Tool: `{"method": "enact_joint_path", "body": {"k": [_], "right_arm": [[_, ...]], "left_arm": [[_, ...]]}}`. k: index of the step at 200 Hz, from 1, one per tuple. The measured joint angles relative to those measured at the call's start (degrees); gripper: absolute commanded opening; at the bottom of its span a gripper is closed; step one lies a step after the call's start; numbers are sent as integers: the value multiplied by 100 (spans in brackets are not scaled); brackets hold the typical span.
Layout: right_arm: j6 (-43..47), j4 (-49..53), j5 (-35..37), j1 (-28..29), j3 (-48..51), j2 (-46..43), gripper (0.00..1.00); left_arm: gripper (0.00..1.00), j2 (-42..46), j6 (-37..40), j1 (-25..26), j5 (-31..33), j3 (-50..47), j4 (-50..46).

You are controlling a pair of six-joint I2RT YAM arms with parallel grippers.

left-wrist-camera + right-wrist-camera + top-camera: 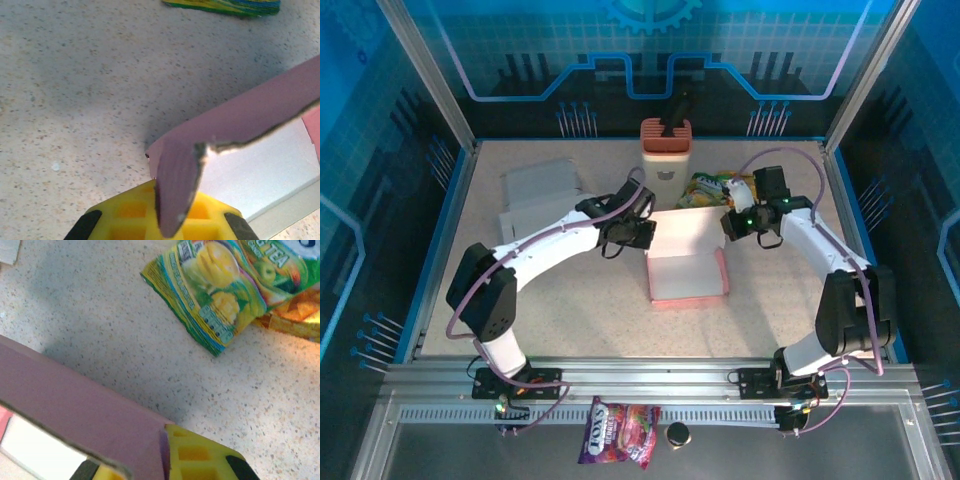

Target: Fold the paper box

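Speckled counter (570,300) in a blue-walled cell: paper box (688,265) gripped at both ends of its raised lid.
Overhead view: the pink-and-white paper box lies open at the counter's centre, its lid standing along the 12 o'clock edge. The left pincer (645,232) meets the lid at 9 o'clock and the right pincer (728,225) at 3 o'clock. Snack packets (710,188) lie at 1 o'clock and a pink holder (666,150) at 12. Left wrist view: yellow fingers (125,220) pressed together on a ragged-edged lid flap. Right wrist view: yellow fingers (195,455) pinching the lid's other corner, with a green lemon-print packet (215,290) beyond.
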State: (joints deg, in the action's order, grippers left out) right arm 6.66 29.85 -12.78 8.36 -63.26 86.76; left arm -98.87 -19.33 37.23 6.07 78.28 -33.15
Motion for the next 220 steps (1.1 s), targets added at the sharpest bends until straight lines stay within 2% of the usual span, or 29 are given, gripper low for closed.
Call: {"method": "enact_joint_path", "body": {"k": [48,93,169,220], "right_arm": [[-627,-376,437,640,-66,24,0],[-1405,-531,1220,1115,-501,426,0],[-2822,-1220,1843,1515,-713,800,0],[-3613,-2017,2253,1703,-509,1003,0]], "left_arm": [[0,-17,131,-612,-98,39,4],[0,-96,173,-892,-116,46,11],[0,-136,125,-1412,-203,214,402],[0,-131,66,-1545,-409,-20,970]]}}
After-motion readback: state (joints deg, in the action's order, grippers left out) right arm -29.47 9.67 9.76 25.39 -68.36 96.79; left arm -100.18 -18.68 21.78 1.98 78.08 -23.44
